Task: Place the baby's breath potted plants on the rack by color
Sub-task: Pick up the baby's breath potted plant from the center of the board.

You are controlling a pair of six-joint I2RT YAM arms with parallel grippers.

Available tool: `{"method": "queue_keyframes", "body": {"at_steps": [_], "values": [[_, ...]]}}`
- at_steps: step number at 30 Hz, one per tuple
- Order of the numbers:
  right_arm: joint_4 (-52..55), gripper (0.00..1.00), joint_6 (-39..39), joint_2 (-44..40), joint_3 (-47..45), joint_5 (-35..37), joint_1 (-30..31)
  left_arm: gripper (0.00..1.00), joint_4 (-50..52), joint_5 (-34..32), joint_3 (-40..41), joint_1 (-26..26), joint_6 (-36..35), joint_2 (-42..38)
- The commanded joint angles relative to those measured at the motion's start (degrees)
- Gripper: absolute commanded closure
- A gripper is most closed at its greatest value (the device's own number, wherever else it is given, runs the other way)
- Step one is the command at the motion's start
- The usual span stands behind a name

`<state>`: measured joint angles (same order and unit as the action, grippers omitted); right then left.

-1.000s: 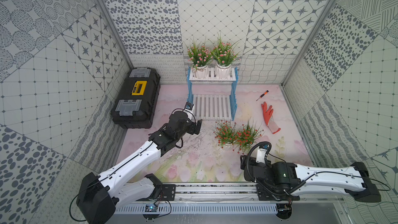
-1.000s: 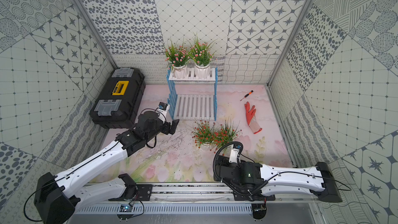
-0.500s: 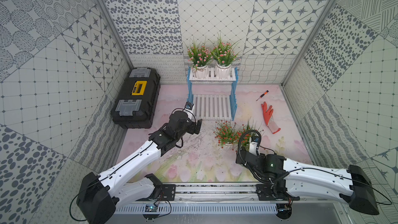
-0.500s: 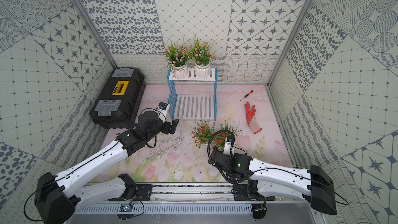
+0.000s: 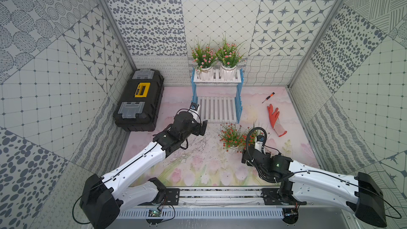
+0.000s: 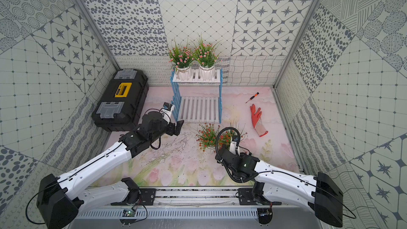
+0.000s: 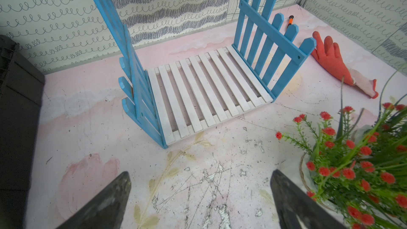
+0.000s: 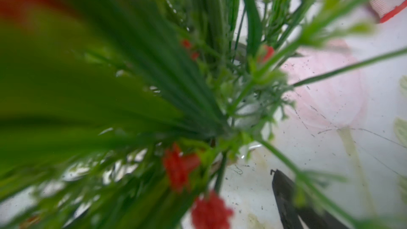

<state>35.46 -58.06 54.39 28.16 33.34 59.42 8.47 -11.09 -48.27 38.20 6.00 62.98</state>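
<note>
While the first pink plant (image 5: 203, 57) and the second pink plant (image 5: 229, 53) were seen upright in both top views, side by side in white pots on the upper shelf of the rack (image 5: 239, 106), the two red-flowered baby's breath potted plants were found on the floral mat (image 5: 198, 164), just in front of the rack's lower shelf. These two stood close together, their leaves mingled. The first red plant (image 5: 231, 136) was seen whole. The second red plant (image 6: 226, 138) was partly covered by the right arm's cable loop and wrist camera.

The right gripper (image 5: 244, 152) was buried in that second plant's foliage. Only one dark finger (image 8: 284, 194) could be made out in the right wrist view, and the other was hidden by blurred leaves. The fingers were spread, not pinched on the pot.

The left gripper (image 7: 199, 172) was held over the mat near the rack's front corner, on the side of the black toolbox (image 5: 138, 100). Its fingers were spread wide, with nothing between them.

An orange glove (image 5: 275, 120) and a screwdriver (image 5: 268, 97) were seen on the mat beyond the rack's far side.
</note>
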Motion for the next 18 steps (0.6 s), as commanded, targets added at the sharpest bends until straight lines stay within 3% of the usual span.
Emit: {"method": "queue_keyframes", "body": {"at_steps": [1,7,18], "values": [[-5.1,0.02,4.0,0.0,-1.7,-0.8,-1.8,0.02,0.1,-0.9,-1.4,-0.1,-0.2,0.5],[-9.6,0.02,6.4,-0.3,-5.1,-1.1,-4.8,0.01,1.5,-0.7,-3.3,-0.2,-0.2,1.8],[-23.1,0.02,17.5,1.6,-7.9,-1.4,-9.0,0.02,2.0,-0.2,-4.7,-0.1,0.6,3.6]]}}
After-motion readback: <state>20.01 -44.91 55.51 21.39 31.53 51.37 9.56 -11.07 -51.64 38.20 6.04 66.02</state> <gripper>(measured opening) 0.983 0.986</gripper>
